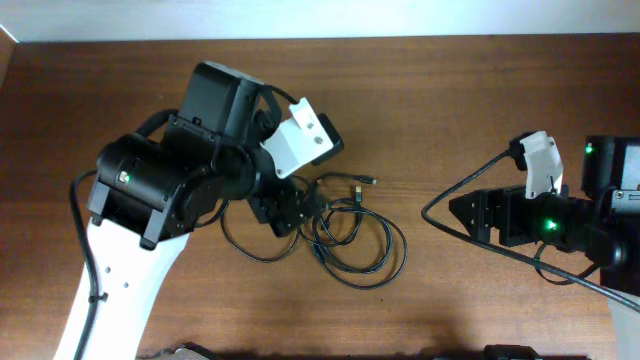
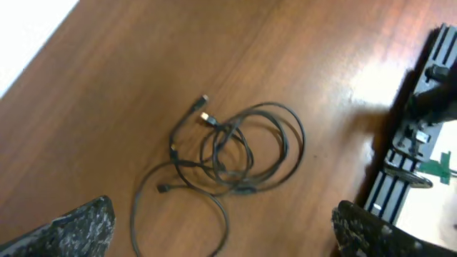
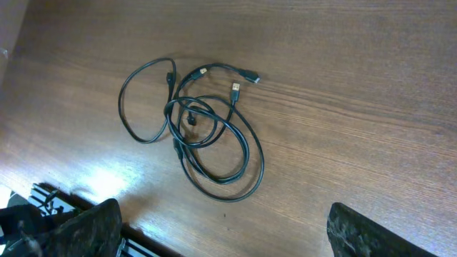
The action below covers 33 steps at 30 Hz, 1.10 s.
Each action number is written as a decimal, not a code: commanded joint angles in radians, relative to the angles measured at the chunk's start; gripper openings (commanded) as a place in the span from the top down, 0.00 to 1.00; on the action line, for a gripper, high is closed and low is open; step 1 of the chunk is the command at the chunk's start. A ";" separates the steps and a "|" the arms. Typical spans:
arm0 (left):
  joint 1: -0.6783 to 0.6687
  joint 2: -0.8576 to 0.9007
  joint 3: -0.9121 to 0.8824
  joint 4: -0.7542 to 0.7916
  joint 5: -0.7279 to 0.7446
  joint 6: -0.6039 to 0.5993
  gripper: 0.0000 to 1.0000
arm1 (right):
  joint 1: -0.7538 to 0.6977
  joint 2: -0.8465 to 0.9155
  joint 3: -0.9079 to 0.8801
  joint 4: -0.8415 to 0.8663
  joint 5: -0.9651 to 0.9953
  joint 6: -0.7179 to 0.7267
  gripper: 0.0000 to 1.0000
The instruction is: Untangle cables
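Dark brown wooden counter across all three views, with a pale strip along the far edge in the overhead view; big black-and-white left arm reaching in from the lower left, bent over the middle of the counter; black right arm at the right edge, less of it in frame, green lamp lit, pointing toward the middle; between the two arms, flat on the wood, the cables: thin black cords in a loose tangle, several overlapping loops crossing near one centre, one wider loop thrown out to a side; tangle partly hidden under the left arm in the overhead view, well apart from the right arm; left gripper above the tangle, fingers spread wide to both lower corners of its wrist view, nothing pinched between them, cords untouched as far as can be seen; right gripper likewise spread wide, empty, set back from the cords over bare wood; smallest of all, plug ends at the tangle's rim, one tipped in gold metal, others dark, loose on the counter.
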 commanded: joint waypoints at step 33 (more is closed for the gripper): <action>0.000 0.422 -0.497 0.391 0.091 -0.009 0.01 | -0.002 0.001 0.008 -0.018 -0.013 -0.010 0.04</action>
